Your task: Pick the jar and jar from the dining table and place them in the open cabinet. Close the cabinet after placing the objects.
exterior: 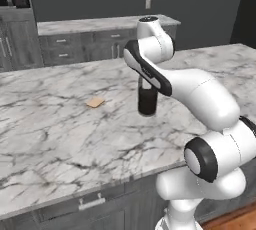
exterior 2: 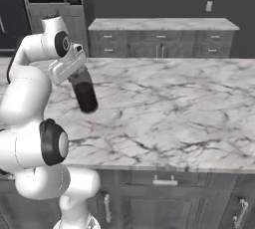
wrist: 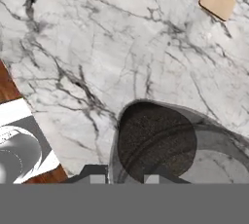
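The worktop is a broad slab of white-grey marble threaded with dark veins, smooth and flat, resting on dark grey wood-grain drawers with short silver handles. One jar is in view: a tall, straight-sided cylinder of clear glass packed with dark brown contents, upright (from the hand view its round mouth reads as a speckled dark disc inside a grey glass ring). It stands near the middle of the worktop, its base at or just above the marble; which one cannot be told. One flat tan cracker, a small rounded square, lies on the marble to the left of the jar, well apart from it. The claw comes down from above onto the top of the jar, its two dark fingertips drawn nearly together and clamped on the jar's rim. Behind, a second marble counter tops more grey drawers against the dark wall.
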You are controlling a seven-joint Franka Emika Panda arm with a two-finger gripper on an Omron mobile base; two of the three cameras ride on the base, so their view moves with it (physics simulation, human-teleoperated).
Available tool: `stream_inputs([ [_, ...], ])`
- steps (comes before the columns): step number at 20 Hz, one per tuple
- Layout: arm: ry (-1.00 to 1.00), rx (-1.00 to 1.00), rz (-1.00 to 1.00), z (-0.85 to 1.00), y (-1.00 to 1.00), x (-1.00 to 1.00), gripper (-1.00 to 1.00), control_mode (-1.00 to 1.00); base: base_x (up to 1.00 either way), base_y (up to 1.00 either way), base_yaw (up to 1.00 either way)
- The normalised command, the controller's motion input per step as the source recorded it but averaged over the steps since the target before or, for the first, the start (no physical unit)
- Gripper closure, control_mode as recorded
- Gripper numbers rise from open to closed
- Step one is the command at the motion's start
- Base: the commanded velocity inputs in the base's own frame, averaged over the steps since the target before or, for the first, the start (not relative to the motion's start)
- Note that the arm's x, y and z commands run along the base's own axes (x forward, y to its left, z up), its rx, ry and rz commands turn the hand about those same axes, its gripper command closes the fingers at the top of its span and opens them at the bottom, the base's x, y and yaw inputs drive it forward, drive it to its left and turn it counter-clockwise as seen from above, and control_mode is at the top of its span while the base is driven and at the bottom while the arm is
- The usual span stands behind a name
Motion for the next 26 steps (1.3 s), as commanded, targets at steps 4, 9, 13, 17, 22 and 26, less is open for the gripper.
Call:
stream_inputs([
  [4,0.0,0.0,0.0,0.0,0.0,0.0,1.0,1.0,-0.53,1.0,0.27],
  [9,0.0,0.0,0.0,0.0,0.0,0.0,1.0,1.0,-0.47,1.0,0.28],
  [13,0.0,0.0,0.0,0.0,0.0,0.0,1.0,1.0,-0.31,1.0,0.32],
  [17,0.0,0.0,0.0,0.0,0.0,0.0,1.0,1.0,-0.25,1.0,0.35],
  [22,0.0,0.0,0.0,0.0,0.0,0.0,1.0,1.0,-0.3,1.0,0.33],
  [26,0.0,0.0,0.0,0.0,0.0,0.0,1.0,1.0,-0.36,1.0,0.31],
])
